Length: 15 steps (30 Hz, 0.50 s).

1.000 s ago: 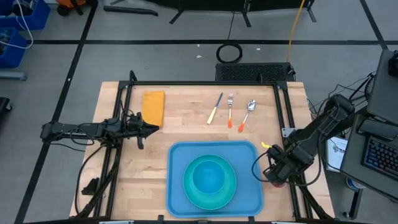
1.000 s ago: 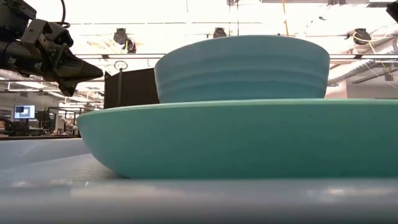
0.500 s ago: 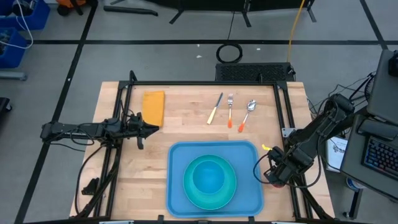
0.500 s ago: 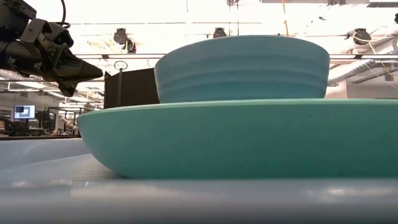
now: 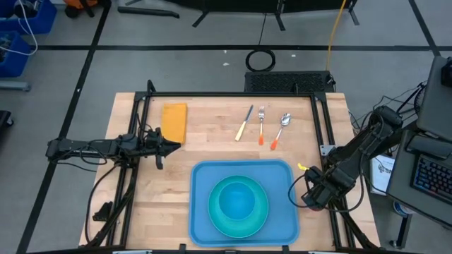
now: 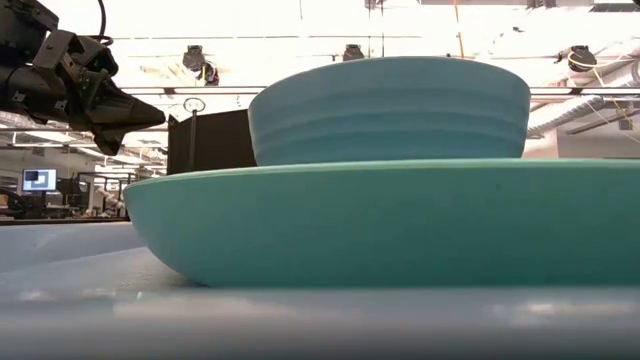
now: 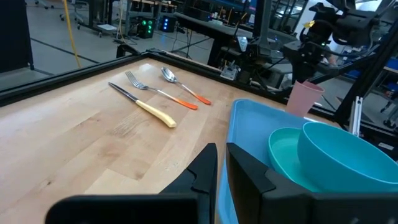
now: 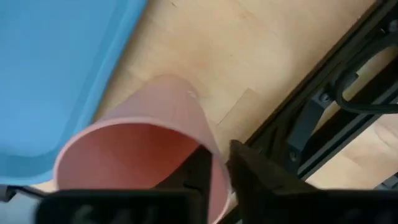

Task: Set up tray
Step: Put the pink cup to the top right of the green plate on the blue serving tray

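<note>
Wooden tabletop [image 5: 212, 148] carries the blue tray [image 5: 203, 212] at its near edge, middle, with a turquoise plate [image 5: 220, 227] and bowl [image 5: 237, 199] stacked inside. Right claw [image 5: 316, 200] sits just off the tray's right rim, fingers pinching the rim of a pink cup [image 8: 140, 149]. Left claw [image 5: 171, 145] waits left of the tray near the orange napkin [image 5: 174, 121], fingers pressed together. Knife [image 5: 244, 123], fork [image 5: 260, 124], spoon [image 5: 280, 130] lie behind the tray.

Risk: thin one-wall pinch, so the cup may slip or tip when moved; it could also clip the tray rim or the plate, which fills only the middle of the tray.
</note>
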Motion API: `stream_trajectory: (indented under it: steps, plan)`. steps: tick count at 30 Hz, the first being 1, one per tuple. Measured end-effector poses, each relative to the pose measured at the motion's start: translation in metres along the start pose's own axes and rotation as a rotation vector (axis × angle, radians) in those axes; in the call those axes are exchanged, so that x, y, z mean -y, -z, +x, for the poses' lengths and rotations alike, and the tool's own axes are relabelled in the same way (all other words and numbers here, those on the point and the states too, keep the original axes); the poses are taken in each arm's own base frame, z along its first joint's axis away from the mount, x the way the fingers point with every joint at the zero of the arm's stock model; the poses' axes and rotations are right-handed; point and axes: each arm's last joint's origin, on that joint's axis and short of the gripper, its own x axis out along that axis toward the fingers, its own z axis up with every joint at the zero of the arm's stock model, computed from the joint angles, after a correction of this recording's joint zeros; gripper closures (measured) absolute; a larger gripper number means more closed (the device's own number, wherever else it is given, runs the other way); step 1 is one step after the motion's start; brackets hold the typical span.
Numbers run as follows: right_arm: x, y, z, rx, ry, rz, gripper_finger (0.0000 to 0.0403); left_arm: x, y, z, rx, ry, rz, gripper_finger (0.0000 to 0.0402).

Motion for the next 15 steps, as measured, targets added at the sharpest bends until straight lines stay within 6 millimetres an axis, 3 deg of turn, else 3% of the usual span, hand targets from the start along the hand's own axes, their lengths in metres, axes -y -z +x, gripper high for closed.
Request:
stream_trajectory:
  steps: [2, 15]
  plan:
    - [0.001, 0.000, -0.002, -0.002, -0.015, -0.006, 0.0393, 0.000, 0.000, 0.000, 0.000, 0.000, 0.000, 0.0364]
    - [0.014, -0.004, -0.015, 0.084, -0.099, 0.004, 0.0401, 0.000, 0.000, 0.000, 0.000, -0.001, 0.009, 0.0364]
